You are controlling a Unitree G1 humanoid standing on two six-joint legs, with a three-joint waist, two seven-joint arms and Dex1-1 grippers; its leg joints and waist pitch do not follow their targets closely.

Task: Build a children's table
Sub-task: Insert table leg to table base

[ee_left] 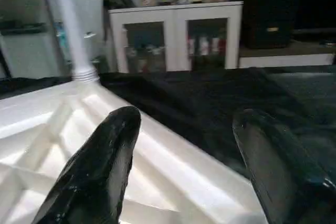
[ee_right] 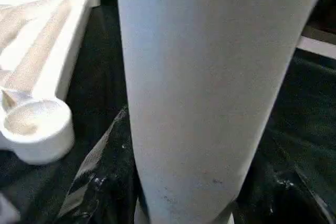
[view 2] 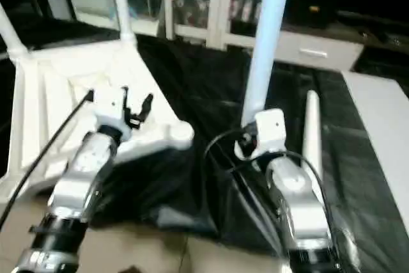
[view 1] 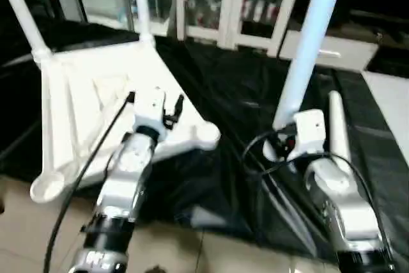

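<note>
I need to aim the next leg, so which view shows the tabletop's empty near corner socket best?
The right wrist view: the empty socket sits close, its hollow showing. Both eye views show it smaller, beside the left gripper.

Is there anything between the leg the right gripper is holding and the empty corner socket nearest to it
Nothing visible. The held leg stands upright in the right gripper, and bare black cover separates it from the nearest empty socket.
</note>
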